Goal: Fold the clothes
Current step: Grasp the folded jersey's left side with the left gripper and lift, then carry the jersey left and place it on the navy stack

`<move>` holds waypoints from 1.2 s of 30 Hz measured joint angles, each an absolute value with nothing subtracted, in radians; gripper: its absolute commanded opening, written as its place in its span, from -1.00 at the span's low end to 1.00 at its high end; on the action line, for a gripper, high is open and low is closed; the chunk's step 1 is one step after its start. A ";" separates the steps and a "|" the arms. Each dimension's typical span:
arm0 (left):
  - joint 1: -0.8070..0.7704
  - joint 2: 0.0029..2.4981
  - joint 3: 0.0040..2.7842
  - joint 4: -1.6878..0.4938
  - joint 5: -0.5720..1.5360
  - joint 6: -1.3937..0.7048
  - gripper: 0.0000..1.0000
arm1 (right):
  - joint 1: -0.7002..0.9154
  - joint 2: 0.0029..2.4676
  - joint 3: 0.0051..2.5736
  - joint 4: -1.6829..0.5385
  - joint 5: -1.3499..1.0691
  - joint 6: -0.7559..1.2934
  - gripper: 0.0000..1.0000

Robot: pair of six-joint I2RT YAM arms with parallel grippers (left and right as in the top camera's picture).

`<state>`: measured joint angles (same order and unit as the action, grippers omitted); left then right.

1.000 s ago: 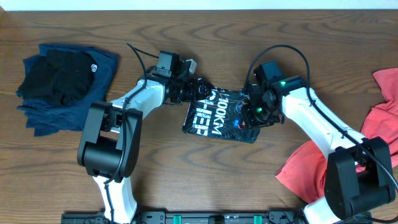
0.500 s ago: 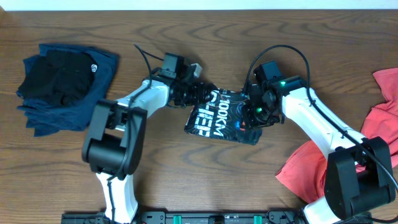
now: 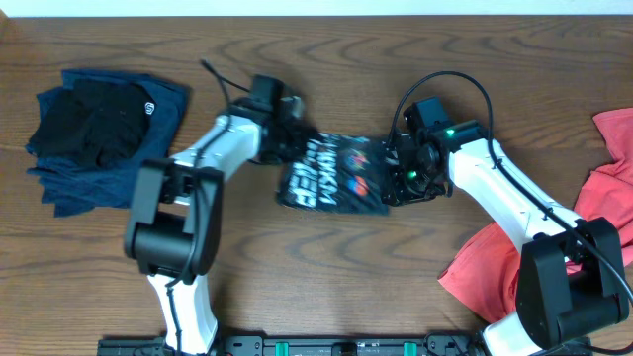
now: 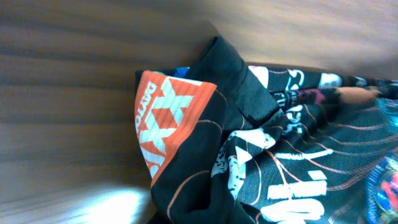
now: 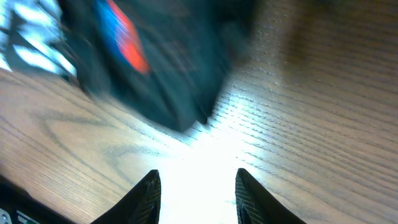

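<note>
The clothes (image 3: pixel 331 176) sit in three lots on the wooden bench (image 3: pixel 326 287) that I am watching from overhead. The biggest is a red garment (image 3: pixel 611 158), loosely bunched at the right edge and partly under the right arm's rear links. Next is a navy garment (image 3: pixel 109 178), crumpled at the far left, with a plain black garment (image 3: pixel 94 119) lying on top of it that shows a small pale logo. Well apart from both, near the middle of the bench between the two arms, lies the black sports shirt (image 3: pixel 336 183), folded into a compact, slightly skewed packet with white lettering and red and blue marks facing up. My left wrist camera is close on it: an orange patterned patch (image 4: pixel 168 118) at a folded corner, thin orange lines across the black cloth, and bare wood beyond.

The left end effector (image 3: pixel 294 138) is at the shirt's upper-left corner. Its jaws are together, pinching the fabric there as far as I can judge, though the picture is blurred. The right end effector (image 5: pixel 196 175) is just beside the shirt's right edge. Its fingers stand apart over bare, brightly lit wood, with the blurred edge of the shirt a little ahead of them and nothing between them.
</note>
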<state>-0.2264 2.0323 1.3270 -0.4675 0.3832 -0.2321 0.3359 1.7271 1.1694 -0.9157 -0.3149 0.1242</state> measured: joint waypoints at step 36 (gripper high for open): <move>0.305 1.738 1.370 -0.107 -0.120 -0.044 -0.85 | 0.301 1.727 1.169 -0.923 -0.291 0.122 -0.26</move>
<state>0.3050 1.7378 1.3705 -0.1074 -0.1200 -0.0437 0.3012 1.7271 1.1690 -0.9230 -0.2913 0.1219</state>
